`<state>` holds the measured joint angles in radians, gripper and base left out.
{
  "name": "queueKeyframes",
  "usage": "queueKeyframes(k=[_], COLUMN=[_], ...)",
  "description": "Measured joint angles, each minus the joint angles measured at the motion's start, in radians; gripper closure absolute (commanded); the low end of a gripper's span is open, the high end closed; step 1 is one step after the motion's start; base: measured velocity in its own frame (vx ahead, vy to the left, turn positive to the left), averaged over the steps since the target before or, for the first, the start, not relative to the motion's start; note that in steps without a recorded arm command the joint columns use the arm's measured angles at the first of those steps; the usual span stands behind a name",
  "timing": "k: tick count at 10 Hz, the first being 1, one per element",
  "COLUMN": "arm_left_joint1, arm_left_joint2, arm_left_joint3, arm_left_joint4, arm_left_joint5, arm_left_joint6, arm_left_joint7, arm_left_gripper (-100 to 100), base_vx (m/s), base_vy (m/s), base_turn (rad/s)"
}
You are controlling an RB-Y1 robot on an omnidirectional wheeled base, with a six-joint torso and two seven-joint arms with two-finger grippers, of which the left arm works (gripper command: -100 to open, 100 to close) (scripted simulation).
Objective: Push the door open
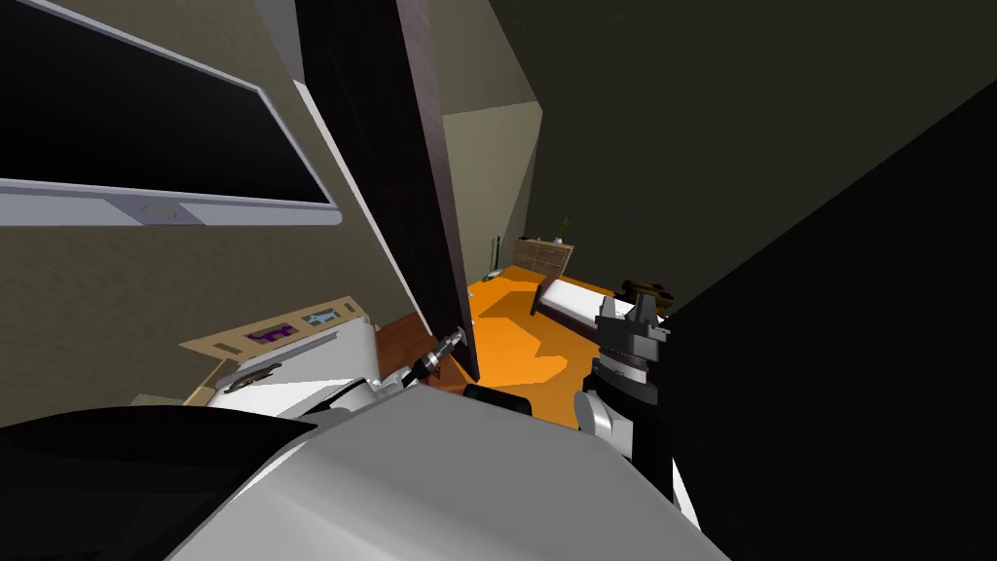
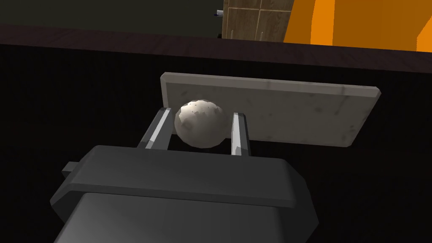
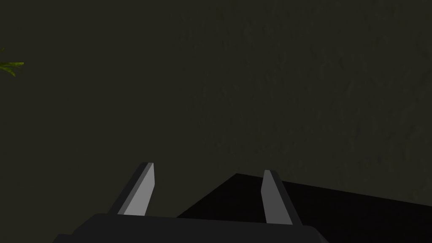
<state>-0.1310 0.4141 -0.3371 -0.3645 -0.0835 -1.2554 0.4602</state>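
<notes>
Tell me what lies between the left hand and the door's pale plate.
The round knob, gripped at its sides by the left hand, in front of the plate on the door; the left wrist view shows it.

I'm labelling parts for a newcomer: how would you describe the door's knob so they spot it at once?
Find the dark door standing ajar ahead. On its face sits a flat, pale grey plate. The knob juts from that plate, between the left gripper's fingers: a pale ball, the only round thing.
</notes>
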Motion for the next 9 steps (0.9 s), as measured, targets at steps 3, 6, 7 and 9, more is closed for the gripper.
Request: queueKeyframes(k=[3, 6, 7, 9], arm_left_joint1=[0.015, 0.021, -0.024, -0.059], arm_left_joint2=[-0.008, -0.027, -0.043, -0.051], arm_left_joint3=[0.032, 0.069, 0.077, 0.083], arm_left_joint4=[-0.073, -0.104, -0.027, 0.040], arm_left_joint5=[0.018, 0.038, 0.043, 0.046], arm_left_joint6=[0.070, 0.115, 0.096, 0.063], arm_left_joint7=[-0.020, -0.054, -0.063, -0.066], arm_left_gripper=[100, 100, 100, 100], base_vx=[0.146, 0.121, 0.036, 0.002], base_vy=[-0.083, -0.058, -0.021, 0.003], base_turn=[0.009, 0.011, -0.030, -0.005])
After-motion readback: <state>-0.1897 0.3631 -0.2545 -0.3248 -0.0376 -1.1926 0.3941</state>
